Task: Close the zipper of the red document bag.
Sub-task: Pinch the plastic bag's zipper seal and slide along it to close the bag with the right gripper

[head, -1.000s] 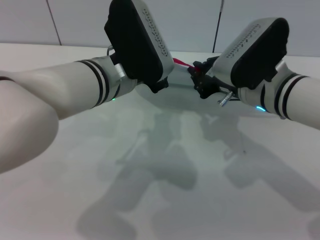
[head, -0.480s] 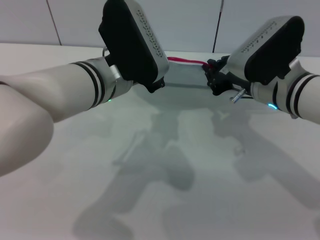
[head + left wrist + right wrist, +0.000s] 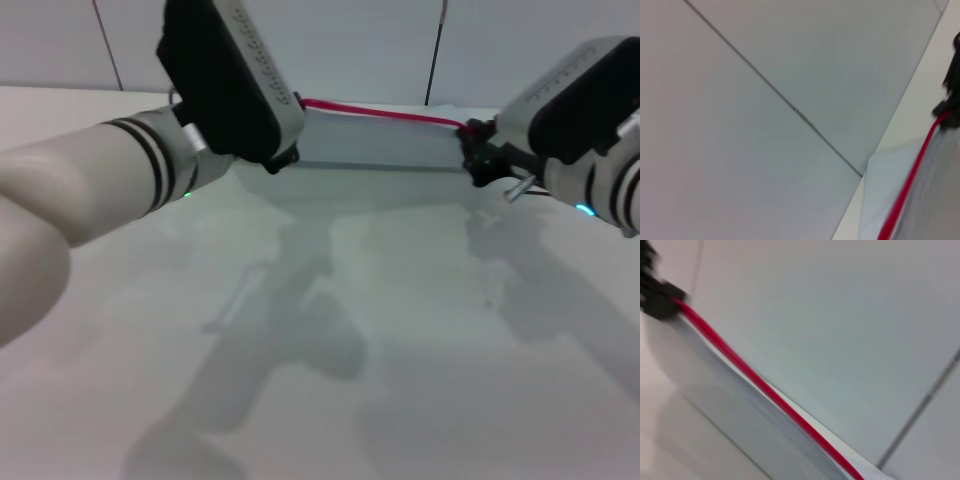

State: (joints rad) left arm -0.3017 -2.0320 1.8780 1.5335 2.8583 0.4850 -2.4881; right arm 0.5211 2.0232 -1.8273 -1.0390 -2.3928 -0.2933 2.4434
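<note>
- The red document bag [image 3: 375, 145] is being held upright at the far side of the table [image 3: 400, 330], zipper [image 3: 385, 114] along its top edge.
- The zipper's right end is being pinched by the right gripper [image 3: 478, 160].
- The bag's left end is being pinched by the left gripper [image 3: 275, 158].
- The near tabletop is being left open.

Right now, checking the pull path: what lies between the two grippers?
In the head view, only the red document bag and its zipper span from left gripper to right gripper; nothing else intervenes.

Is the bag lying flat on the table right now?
No: in the head view the bag stands on edge between the left gripper and the right gripper, red zipper along its top.
</note>
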